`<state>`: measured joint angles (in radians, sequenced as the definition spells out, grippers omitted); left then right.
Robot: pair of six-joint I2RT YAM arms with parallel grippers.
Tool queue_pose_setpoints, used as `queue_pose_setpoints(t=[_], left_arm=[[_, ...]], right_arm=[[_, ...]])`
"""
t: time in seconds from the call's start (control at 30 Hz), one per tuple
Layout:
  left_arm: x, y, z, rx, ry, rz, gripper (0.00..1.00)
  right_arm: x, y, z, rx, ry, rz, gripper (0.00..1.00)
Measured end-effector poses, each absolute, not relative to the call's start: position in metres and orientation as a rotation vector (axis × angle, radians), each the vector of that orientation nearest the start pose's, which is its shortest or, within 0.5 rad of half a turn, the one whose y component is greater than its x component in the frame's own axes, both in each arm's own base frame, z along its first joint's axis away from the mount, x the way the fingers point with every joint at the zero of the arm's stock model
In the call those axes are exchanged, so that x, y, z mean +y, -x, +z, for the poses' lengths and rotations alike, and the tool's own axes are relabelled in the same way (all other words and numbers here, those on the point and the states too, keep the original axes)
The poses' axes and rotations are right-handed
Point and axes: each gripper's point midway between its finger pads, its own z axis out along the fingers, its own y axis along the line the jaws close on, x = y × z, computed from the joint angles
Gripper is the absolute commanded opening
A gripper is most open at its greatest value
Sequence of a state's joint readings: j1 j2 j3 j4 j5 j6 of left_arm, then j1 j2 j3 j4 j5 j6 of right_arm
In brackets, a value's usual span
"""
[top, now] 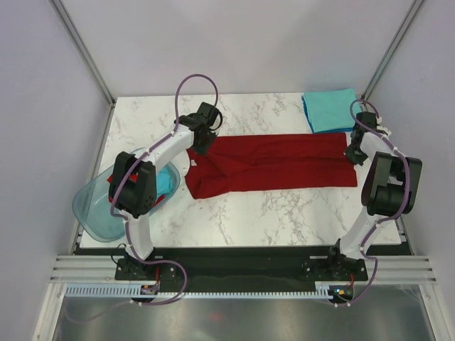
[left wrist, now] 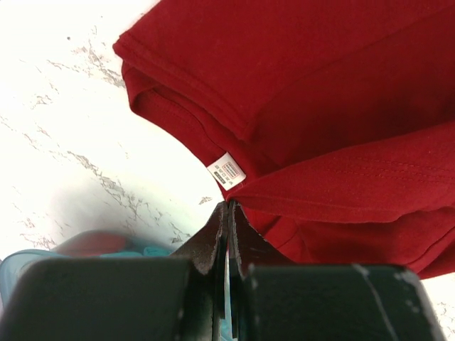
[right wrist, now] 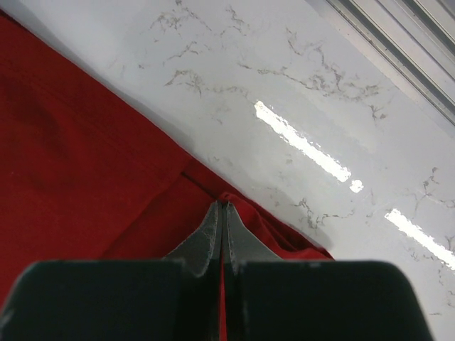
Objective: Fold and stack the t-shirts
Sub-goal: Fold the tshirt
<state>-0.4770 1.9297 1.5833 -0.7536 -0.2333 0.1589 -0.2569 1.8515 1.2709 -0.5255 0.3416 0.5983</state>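
A dark red t-shirt lies stretched left to right across the middle of the marble table, folded lengthwise. Its collar with a white neck label is at the left end. My left gripper is shut on a fabric edge just below the label, as the left wrist view shows. My right gripper is shut on the hem corner at the shirt's right end, with red cloth between its fingers in the right wrist view. A folded teal t-shirt lies at the back right.
A translucent blue-green basin hangs over the table's left edge, with teal and red cloth inside it. Grey walls and metal posts enclose the table. The right table edge runs close to my right gripper.
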Motion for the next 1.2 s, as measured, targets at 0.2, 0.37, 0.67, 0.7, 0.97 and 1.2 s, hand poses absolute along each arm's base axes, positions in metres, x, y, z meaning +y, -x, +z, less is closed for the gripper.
queue_pose_setpoints(t=[0.2,0.37,0.67,0.7,0.97,1.2], left_arm=[[-0.160,-0.418,0.095,2.527,-0.745,0.207,0.02],[-0.160,-0.424,0.089,2.535,-0.744,0.213,0.02],[-0.160,-0.431,0.087,2.526,-0.757,0.239,0.02],[-0.159,-0.431,0.086,2.526,-0.758,0.243,0.02],[-0.158,-0.437,0.093,2.511,-0.742,0.249,0.02],[-0.160,-0.441,0.097,2.498,-0.738,0.246,0.02]], right_arm=[[-0.138,-0.395,0.045,2.333,-1.176,-0.335,0.00],[-0.135,-0.398,0.040,2.344,-1.171,-0.341,0.00],[-0.137,-0.397,0.031,2.358,-1.178,-0.376,0.00],[-0.138,-0.398,0.031,2.356,-1.178,-0.378,0.00],[-0.140,-0.404,0.038,2.334,-1.178,-0.376,0.00],[-0.141,-0.410,0.043,2.317,-1.178,-0.368,0.00]])
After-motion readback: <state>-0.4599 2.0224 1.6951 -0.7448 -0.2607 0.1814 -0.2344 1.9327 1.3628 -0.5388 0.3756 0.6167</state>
